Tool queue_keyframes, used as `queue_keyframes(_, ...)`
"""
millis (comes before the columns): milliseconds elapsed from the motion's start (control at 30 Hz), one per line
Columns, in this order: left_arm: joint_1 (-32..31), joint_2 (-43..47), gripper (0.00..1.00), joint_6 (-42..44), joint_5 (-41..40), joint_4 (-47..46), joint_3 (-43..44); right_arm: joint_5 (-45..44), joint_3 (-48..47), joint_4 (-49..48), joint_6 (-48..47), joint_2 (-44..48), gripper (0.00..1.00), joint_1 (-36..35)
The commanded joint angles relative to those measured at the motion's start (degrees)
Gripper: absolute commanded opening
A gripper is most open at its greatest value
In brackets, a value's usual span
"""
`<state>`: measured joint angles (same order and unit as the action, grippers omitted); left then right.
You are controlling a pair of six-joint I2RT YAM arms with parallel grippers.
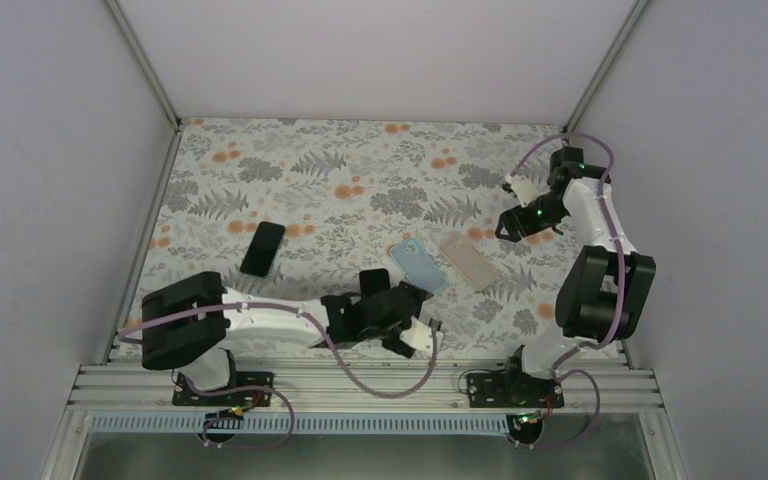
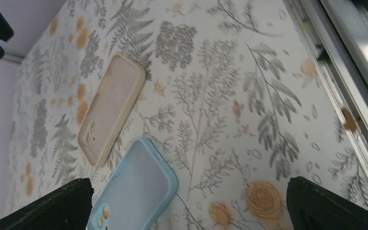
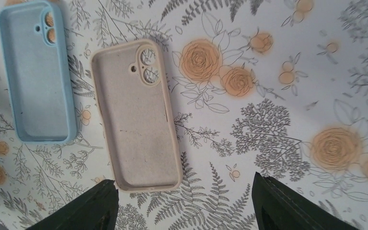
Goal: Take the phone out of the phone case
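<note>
A black phone (image 1: 262,248) lies bare on the floral tablecloth at the left, outside any case. An empty light-blue case (image 1: 419,265) and an empty beige case (image 1: 469,261) lie side by side at the middle, insides facing up. My left gripper (image 1: 392,312) is open and empty just near of the blue case; in the left wrist view the blue case (image 2: 136,189) lies beside the left fingertip (image 2: 52,206), with the beige case (image 2: 110,108) beyond. My right gripper (image 1: 515,222) is open and empty, hovering to the right of the beige case (image 3: 136,115) and the blue case (image 3: 36,72).
An aluminium rail (image 1: 360,385) runs along the table's near edge and shows in the left wrist view (image 2: 345,62). White enclosure walls (image 1: 60,150) close in the left, back and right sides. The right arm's upright links (image 1: 600,290) stand at the right.
</note>
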<state>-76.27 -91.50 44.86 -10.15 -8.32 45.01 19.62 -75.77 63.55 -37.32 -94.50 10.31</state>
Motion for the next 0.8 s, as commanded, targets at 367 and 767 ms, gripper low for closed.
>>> queue_keyframes(367, 34.89, -6.14, 1.00, -15.75, 49.93, 50.21, 49.90, 19.63, -0.79, -0.72, -7.39, 11.43, 1.00, 0.95)
queue_keyframes(767, 72.94, -6.34, 1.00, -20.64, 60.13, 56.69, 58.91, 14.64, 14.43, -32.00, 12.38, 25.60, 1.00, 1.01)
